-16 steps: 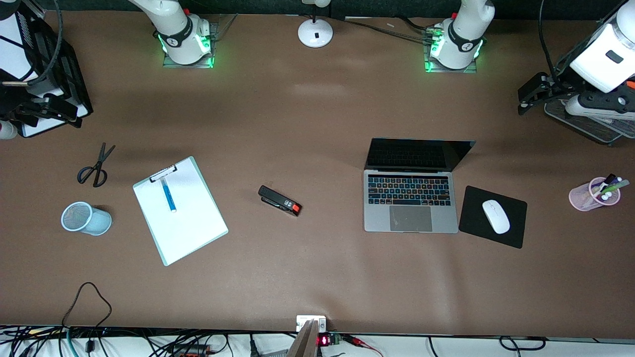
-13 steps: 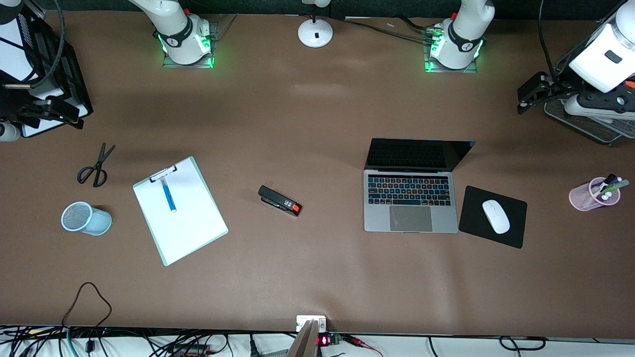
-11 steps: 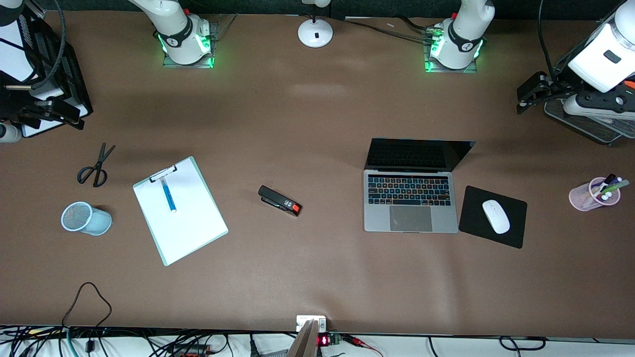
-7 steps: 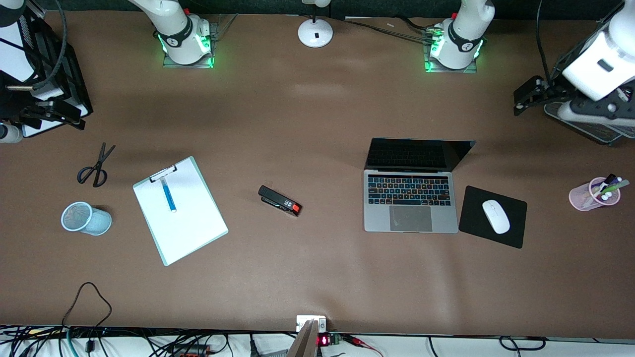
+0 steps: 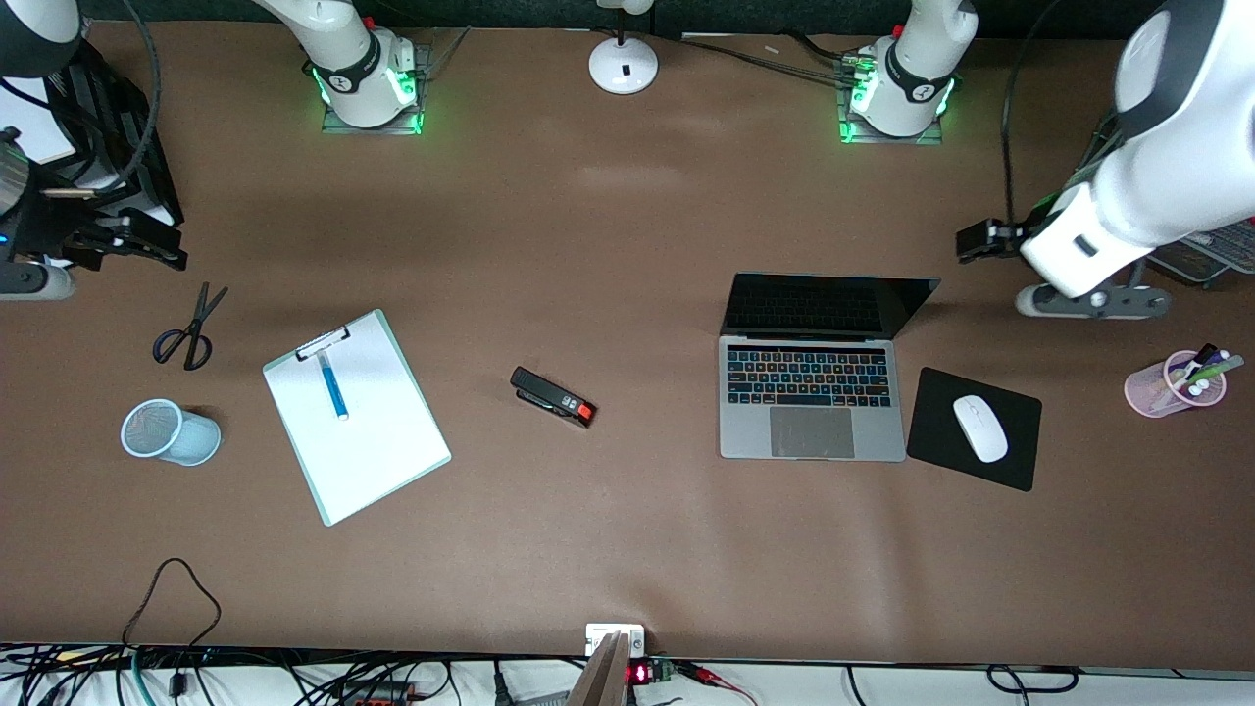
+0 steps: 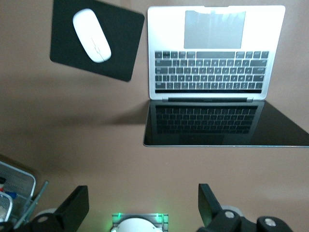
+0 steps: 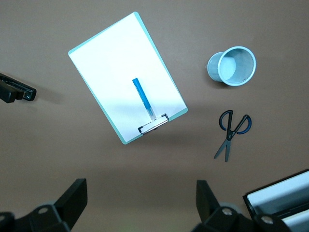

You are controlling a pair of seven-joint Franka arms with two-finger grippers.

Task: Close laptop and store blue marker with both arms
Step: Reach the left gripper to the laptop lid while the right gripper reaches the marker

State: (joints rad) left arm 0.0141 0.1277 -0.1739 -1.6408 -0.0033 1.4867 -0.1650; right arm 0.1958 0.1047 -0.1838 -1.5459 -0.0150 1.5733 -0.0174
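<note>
The wrist views alone show both grippers' fingers spread wide, the left gripper [image 6: 140,212] over bare brown counter [image 5: 627,549] near the open silver-grey laptop [image 5: 812,397], the right gripper [image 7: 140,210] near the slim blue marker [image 7: 143,98] lying on the white-sheeted clipboard [image 7: 108,72].

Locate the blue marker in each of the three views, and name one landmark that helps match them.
Front view: the blue marker lies on the clipboard, its white end toward the clip.
Left wrist view: not in it; that view shows the laptop and the mouse.
Right wrist view: the marker lies on the clipboard.
Shared landmark: the scissors, between the clipboard's clip end and the right gripper.
</note>
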